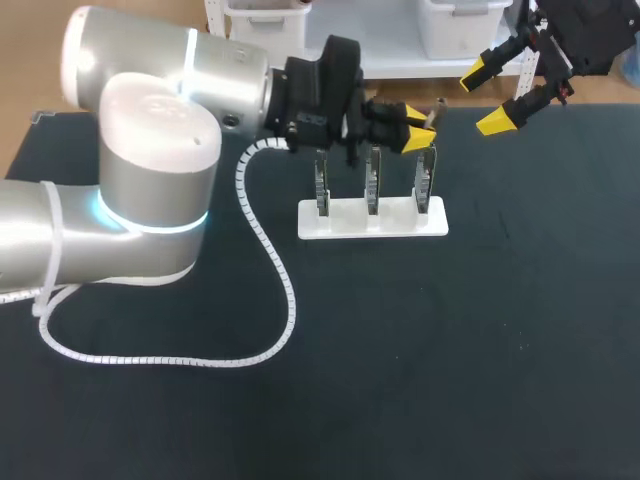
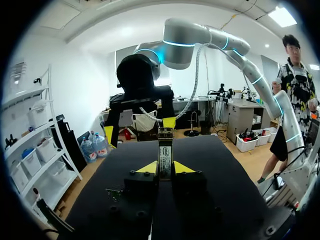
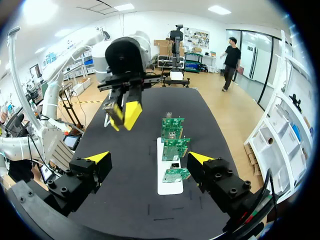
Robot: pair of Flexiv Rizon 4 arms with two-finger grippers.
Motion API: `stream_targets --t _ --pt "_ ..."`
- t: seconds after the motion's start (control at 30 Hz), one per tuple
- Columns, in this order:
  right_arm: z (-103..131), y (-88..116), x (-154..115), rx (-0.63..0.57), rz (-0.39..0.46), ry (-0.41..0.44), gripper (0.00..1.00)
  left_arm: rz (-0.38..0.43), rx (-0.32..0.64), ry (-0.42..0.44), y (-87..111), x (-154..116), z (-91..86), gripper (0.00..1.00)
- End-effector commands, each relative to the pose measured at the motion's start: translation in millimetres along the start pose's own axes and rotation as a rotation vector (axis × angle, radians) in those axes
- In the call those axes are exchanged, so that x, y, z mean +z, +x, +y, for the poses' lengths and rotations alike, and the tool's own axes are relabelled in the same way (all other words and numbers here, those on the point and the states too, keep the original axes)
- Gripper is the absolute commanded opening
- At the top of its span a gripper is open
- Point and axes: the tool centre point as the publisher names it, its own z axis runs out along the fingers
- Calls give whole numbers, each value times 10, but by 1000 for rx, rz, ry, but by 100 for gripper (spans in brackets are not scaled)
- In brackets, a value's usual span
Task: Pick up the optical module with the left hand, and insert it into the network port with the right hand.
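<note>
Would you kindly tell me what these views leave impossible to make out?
1. Head view: the network ports on the boards are too small to see, and the boards stand edge-on.
2. Left wrist view: the optical module has its lower end hidden between the left jaws.
3. Head view: the right arm is cut off by the upper edge.

Silver optical module (image 2: 165, 150) in left gripper (image 2: 165, 168) (label showing); port boards (image 1: 372, 186) upright.

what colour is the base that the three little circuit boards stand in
White. The flat rectangular base shows most clearly in the head view.
</note>
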Motion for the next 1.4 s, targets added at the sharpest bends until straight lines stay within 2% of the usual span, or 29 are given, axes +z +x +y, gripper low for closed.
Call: stream_targets --t 0.03,1.0,1.13,1.4 --pt "27 -1 -1 1 1 6 100 31 -3 43 -27 50 135 0" --pt "27 -1 -1 1 1 6 100 15 -11 27 5 55 161 0" --pt "27 -1 -1 1 1 6 100 -11 -1 16 -3 64 216 0" --pt "27 -1 -1 1 1 6 100 -106 51 83 52 237 334 0"
